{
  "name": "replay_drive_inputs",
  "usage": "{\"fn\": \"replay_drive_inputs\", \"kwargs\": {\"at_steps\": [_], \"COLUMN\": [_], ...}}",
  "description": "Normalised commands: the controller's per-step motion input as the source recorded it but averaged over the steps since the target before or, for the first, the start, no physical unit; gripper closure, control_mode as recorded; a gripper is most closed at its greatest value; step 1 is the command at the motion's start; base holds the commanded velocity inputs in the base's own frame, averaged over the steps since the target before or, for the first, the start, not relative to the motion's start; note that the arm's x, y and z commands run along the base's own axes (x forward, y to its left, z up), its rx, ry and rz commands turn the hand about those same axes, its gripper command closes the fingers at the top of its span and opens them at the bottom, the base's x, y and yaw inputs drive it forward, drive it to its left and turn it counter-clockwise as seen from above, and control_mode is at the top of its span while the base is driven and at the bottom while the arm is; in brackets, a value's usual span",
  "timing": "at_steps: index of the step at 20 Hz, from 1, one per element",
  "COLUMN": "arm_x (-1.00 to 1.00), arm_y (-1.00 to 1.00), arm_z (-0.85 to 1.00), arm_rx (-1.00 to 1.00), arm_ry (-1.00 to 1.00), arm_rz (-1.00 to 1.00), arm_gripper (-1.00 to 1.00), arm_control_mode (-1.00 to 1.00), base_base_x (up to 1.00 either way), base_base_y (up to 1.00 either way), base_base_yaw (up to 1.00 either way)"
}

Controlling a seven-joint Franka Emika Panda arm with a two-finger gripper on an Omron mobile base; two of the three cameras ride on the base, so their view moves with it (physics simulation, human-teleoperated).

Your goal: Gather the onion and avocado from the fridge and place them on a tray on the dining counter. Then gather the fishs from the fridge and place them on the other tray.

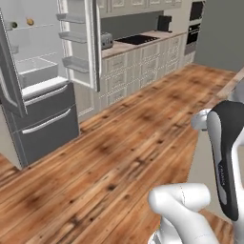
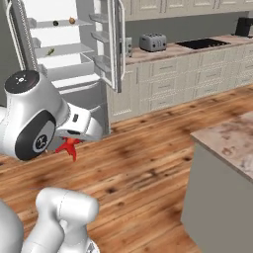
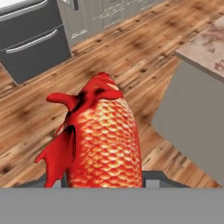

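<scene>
gripper (image 3: 105, 183) mostly hidden behind the fish (image 3: 103, 144), only small dark bits of fingers (image 3: 153, 178) show either side of its body, pinching it. fish tail end cut off at the bottom of the hand view; its long axis runs up the frame, away from the hand. in the right base view just red fins (image 2: 69, 146) poke out under the white wrist, body hidden. fish is held in the air over the wood floor (image 1: 119, 152), between the fridge (image 1: 43, 95) and the dining counter (image 2: 230, 143). fridge doors open; onion (image 2: 72, 21) on the top shelf, a small dark item beside it too small to tell. counter cut off at the frame edge.
</scene>
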Motion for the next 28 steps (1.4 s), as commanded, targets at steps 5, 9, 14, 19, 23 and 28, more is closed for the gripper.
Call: {"fn": "replay_drive_inputs", "kwargs": {"at_steps": [5, 9, 14, 19, 23, 28], "arm_x": [0.00, 0.00, 0.00, 0.00, 0.00, 0.00], "arm_y": [0.00, 0.00, 0.00, 0.00, 0.00, 0.00], "arm_z": [0.00, 0.00, 0.00, 0.00, 0.00, 0.00], "arm_rx": [0.00, 0.00, 0.00, 0.00, 0.00, 0.00], "arm_ry": [0.00, 0.00, 0.00, 0.00, 0.00, 0.00], "arm_rz": [0.00, 0.00, 0.00, 0.00, 0.00, 0.00], "arm_gripper": [1.00, 1.00, 1.00, 1.00, 1.00, 1.00], "arm_control_mode": [1.00, 1.00, 1.00, 1.00, 1.00, 1.00], "base_base_x": [-0.34, -0.36, -0.46, -0.53, -0.40, -0.28], "base_base_y": [-0.33, -0.46, -0.46, -0.49, -0.54, -0.71], "base_base_yaw": [-0.27, -0.26, -0.26, -0.25, -0.24, -0.19]}}
